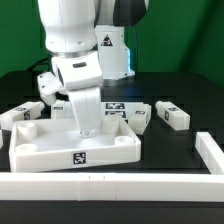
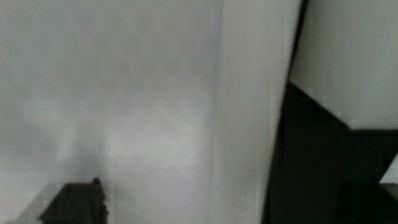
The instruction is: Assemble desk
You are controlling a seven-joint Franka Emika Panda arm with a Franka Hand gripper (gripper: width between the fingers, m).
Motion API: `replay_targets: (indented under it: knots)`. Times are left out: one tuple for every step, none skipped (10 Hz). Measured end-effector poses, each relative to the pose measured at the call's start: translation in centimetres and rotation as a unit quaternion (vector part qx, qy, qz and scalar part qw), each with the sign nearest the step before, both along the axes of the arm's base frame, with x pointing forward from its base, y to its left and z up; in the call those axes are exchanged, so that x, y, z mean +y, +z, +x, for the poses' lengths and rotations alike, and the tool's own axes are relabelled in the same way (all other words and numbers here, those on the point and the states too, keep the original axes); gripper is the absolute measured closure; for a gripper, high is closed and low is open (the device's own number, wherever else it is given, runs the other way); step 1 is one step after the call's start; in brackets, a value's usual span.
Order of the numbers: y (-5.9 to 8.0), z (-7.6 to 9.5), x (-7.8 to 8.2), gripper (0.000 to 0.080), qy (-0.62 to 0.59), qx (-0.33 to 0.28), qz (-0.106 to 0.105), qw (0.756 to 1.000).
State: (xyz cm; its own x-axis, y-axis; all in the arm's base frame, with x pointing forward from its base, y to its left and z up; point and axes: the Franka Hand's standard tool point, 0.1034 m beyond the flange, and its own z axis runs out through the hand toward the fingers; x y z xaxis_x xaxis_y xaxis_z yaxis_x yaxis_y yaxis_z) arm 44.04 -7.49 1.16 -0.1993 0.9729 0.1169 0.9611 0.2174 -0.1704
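Note:
The white desk top (image 1: 60, 150) lies near the front wall, rim up, with a tag on its front face. My gripper (image 1: 88, 128) points straight down into the tray's far middle part. In the wrist view a broad white surface (image 2: 160, 110) fills most of the picture, and one dark fingertip (image 2: 80, 202) shows at its edge. The jaws are open and hold nothing. One white leg (image 1: 21, 114) lies at the exterior view's left. Two legs (image 1: 173, 116) (image 1: 141, 117) lie at its right.
The marker board (image 1: 118, 107) lies behind the desk top. A low white border wall (image 1: 110, 185) runs along the front and up the exterior view's right side (image 1: 210, 150). The robot's base (image 1: 112, 50) stands at the back.

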Motion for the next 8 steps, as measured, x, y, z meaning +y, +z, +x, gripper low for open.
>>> replay_targets:
  knots:
    - [0.04,0.00,-0.16,0.0238,-0.002,0.000,0.000,1.000]
    - [-0.02,-0.04,-0.14,0.0383,-0.002,0.000,0.000,1.000]
    - [-0.03,-0.06,-0.17,0.0383,-0.002,0.000,0.000,1.000]
    - [-0.04,-0.07,-0.17,0.0564,-0.002,0.001,0.000,1.000]
    - [-0.06,-0.09,-0.17,0.0564,-0.002,0.001,0.000,1.000]
    - [0.04,0.10,-0.25,0.0728,-0.003,-0.003,-0.001,1.000]
    - [0.04,0.12,-0.25,0.0728,-0.003,-0.004,-0.001,1.000]
    - [0.04,0.12,-0.25,0.0728,-0.003,-0.004,-0.001,1.000]
